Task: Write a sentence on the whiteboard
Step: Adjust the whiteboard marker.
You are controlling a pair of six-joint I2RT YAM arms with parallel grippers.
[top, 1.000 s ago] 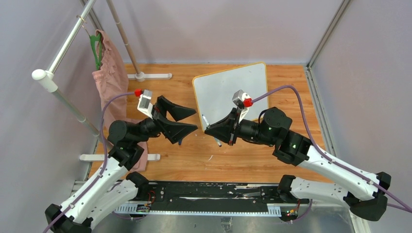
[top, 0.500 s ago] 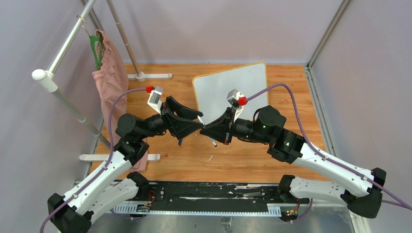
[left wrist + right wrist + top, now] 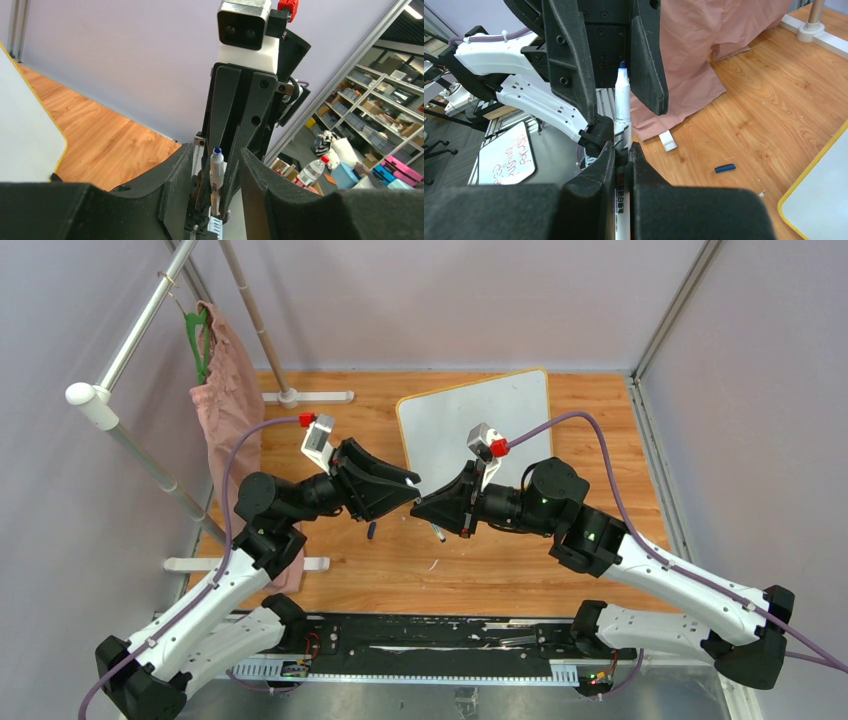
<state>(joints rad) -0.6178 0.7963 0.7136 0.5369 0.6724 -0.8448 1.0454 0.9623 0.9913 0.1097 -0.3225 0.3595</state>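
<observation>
Right gripper pinches white blue-tipped marker | left gripper spread around its tip | yellow-rimmed whiteboard at 12 o'clock, near edge partly hidden

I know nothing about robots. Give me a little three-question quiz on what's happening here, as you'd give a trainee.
1. Which one grips the marker: A, the left tool, or B, the right tool?
2. True or false: the left tool is shut tight.
3. Fill in: the rim of the whiteboard is ___.
Key: 1 B; 2 false; 3 yellow.
</observation>
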